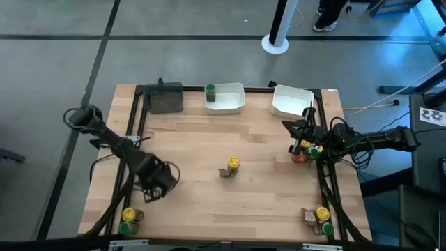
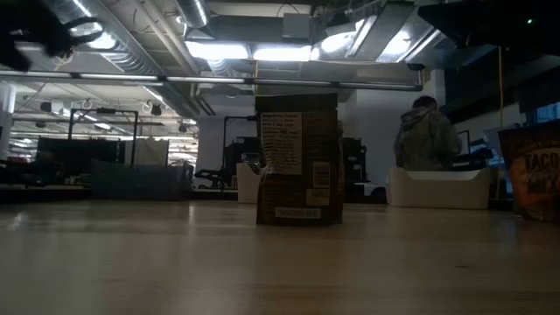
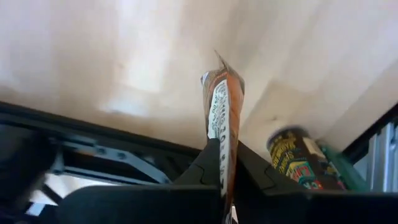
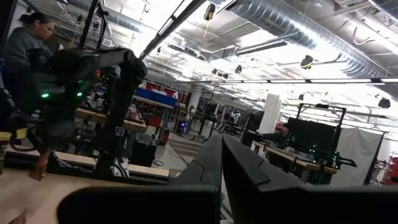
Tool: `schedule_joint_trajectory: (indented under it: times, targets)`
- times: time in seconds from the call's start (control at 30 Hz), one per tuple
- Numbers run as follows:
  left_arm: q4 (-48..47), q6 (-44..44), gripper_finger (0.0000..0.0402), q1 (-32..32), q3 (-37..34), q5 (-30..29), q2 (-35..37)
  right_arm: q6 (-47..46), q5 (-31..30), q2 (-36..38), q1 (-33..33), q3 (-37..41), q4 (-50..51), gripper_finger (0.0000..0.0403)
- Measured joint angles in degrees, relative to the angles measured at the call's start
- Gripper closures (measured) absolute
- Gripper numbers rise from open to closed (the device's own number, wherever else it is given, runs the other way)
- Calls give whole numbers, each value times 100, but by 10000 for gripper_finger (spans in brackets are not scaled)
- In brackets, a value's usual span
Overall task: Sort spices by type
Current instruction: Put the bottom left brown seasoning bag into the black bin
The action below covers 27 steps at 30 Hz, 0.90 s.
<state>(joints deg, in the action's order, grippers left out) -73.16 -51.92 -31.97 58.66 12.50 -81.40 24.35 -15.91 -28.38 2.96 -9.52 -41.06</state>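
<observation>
Spice packet [image 3: 222, 118], flat and orange-edged, sits pinched in the left gripper [image 3: 225, 163] well above the table. Pickup looks done; next comes carrying it toward its kind. Right gripper [image 4: 221, 163], closed empty, waits far across.

Place: robot lab or big workshop, not home.
Bare ceiling with shiny air ducts [image 4: 267, 15], pipes, long strip lights [image 2: 280, 52].
Grey hard floor [image 1: 181, 42] around wooden work table [image 1: 209, 146] with black metal frame.
Two robot arms fixed to table; cables trail off one side.
Room behind: more desks, dark screens [image 4: 314, 134], metal racks, other machines.
Person [image 2: 426, 136] sits at far desk; another person [image 4: 28, 43] stands by machine.
</observation>
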Motion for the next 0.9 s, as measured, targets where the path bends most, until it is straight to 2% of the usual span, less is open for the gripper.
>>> schedule_joint_trajectory:
  times: [0.17, 0.37, 0.7, 0.9]
  targets:
    - [-396, 445, 394, 817, 435, -629, 56, -2, -2, -1, 0, 0, 1, 388]
    - [-600, 1159, 398, 1914, 906, -1039, 56, -2, 1, 1, 0, 0, 1, 388]
    - [-598, 2413, 397, 3793, 1592, -1597, 56, -2, 1, 1, 0, 0, 1, 388]
    - [-533, 3243, 391, 4831, 1730, -2126, 56, -2, 1, 1, 0, 0, 1, 388]
